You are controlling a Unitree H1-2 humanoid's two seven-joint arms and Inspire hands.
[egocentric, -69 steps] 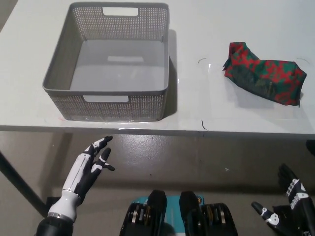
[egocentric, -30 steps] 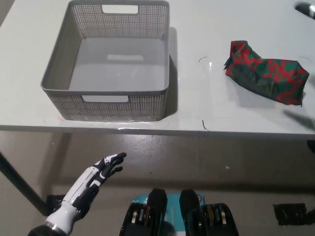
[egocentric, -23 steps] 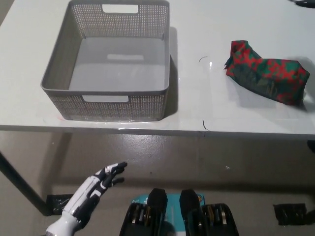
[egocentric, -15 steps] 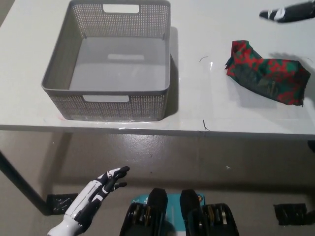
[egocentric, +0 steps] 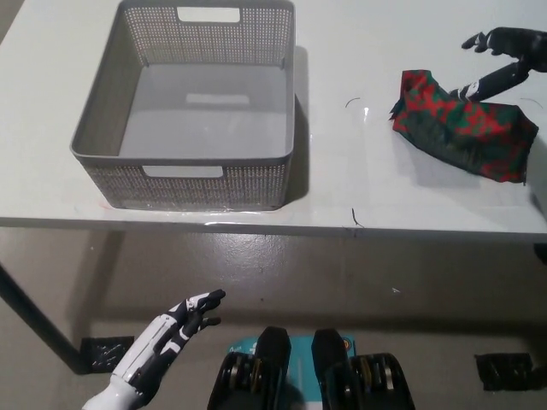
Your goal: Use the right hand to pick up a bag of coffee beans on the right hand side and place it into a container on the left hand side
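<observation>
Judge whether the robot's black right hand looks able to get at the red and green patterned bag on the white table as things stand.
Probably yes. The black right hand is open, right at the far end of the red and green patterned bag, with nothing lying between them. The white left hand rests low, below the table edge.

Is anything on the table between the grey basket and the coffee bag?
No object: in the head view, only bare white table with faint dark marks separates the grey basket from the coffee bag.

White table (egocentric: 359, 184) over glossy floor (egocentric: 282, 273)
</observation>
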